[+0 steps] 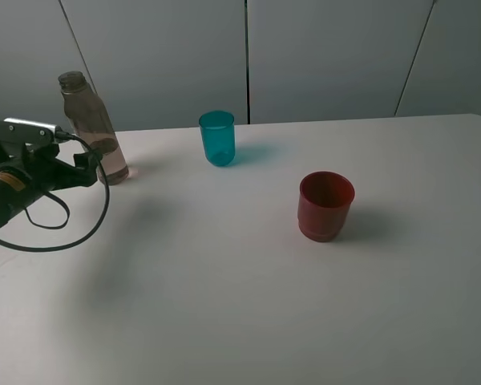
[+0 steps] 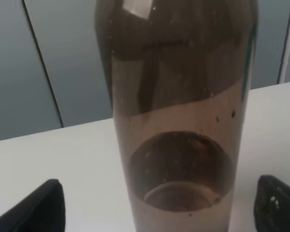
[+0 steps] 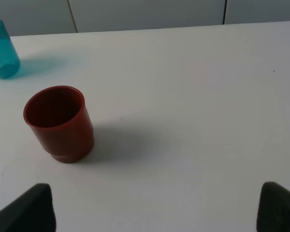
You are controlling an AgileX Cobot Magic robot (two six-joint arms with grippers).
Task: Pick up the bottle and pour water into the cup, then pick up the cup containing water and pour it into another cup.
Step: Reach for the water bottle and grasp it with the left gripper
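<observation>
White table [image 1: 240, 305] carries everything.

The bottle [image 1: 92, 128], smoky grey-brown with no cap, sits just ahead of the fingers of the left gripper [image 2: 158, 208], low on its body and close to the wrist camera. Its base is on the table in the high view. A liquid line shows partway up in the left wrist view.

Another cup [image 1: 326, 204], squat and red-brown, stands upright ahead of the right gripper [image 3: 153, 208], well apart from it. It looks empty from above. It is also far from the left gripper, across the table.

The cup [image 1: 216, 138], translucent teal, stands upright further out from the right gripper, beyond the red-brown cup. From the left gripper it lies off to the side past the bottle, not touching anything.

Left gripper: jaws spread, the fingers still short of the bottle. A gap of table shows between each finger and the bottle wall, so there is no grip on it.

Right gripper: jaws wide apart, nothing between them, the red-brown cup ahead on the table. It does not show in the high view.

A black cable [image 1: 89, 233] loops below the left gripper over the table.
</observation>
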